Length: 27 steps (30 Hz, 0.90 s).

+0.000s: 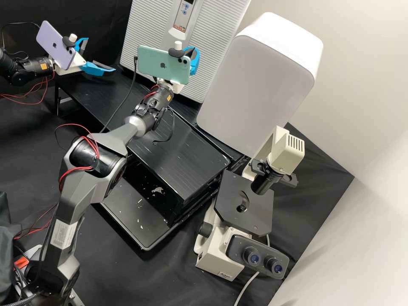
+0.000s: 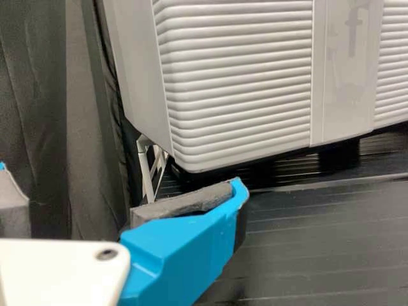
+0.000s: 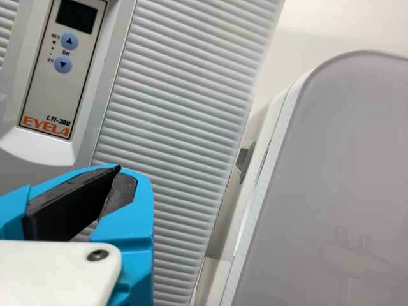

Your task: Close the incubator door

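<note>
Incubator door [image 1: 217,40]: its ribbed pale face stands upright at the back of the bench, beyond the black slatted platform [image 1: 170,146], and it looks shut or almost so. Whether it is fully seated cannot be told. Off to its left hangs the left gripper [image 1: 100,54], its two blue fingers spread wide with nothing between them, near the incubator's lower corner. Next comes the right gripper [image 3: 119,169], in front of the door beside the control panel [image 3: 62,67]; its fingertips come together and hold nothing. Further right stand the rounded white box [image 1: 259,85] and, nearer, the microscope [image 1: 244,202].

The step in hand seems to be the final press, or the check after it. If any gap remains, the next move calls for a gentle push with the closed fingertips on the ribbed face, clear of the buttons; otherwise, both arms should back away.
</note>
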Each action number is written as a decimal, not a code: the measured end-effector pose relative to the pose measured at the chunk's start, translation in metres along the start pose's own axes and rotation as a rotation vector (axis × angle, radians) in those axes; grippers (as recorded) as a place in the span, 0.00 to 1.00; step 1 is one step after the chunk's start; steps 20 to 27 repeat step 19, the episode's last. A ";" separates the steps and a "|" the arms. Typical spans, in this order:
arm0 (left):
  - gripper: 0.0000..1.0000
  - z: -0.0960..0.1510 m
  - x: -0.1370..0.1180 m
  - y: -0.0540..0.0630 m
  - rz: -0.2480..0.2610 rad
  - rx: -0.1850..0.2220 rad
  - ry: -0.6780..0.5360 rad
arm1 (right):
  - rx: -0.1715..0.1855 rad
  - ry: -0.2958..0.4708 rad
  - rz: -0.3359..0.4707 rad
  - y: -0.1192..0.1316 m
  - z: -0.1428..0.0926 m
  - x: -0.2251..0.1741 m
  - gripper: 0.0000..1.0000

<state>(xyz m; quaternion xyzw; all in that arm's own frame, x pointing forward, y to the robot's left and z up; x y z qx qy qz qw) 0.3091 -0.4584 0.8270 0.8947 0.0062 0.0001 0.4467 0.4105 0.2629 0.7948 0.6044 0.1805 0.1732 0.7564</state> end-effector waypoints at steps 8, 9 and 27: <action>1.00 0.000 0.000 0.000 0.000 0.000 0.000 | -0.093 -0.094 0.068 -0.007 0.004 -0.019 1.00; 1.00 0.000 0.000 0.000 0.000 0.000 0.000 | -0.097 -0.088 0.094 -0.006 0.003 -0.023 1.00; 1.00 0.000 0.000 0.000 0.000 0.000 0.000 | -0.046 0.078 0.179 -0.009 0.000 -0.057 1.00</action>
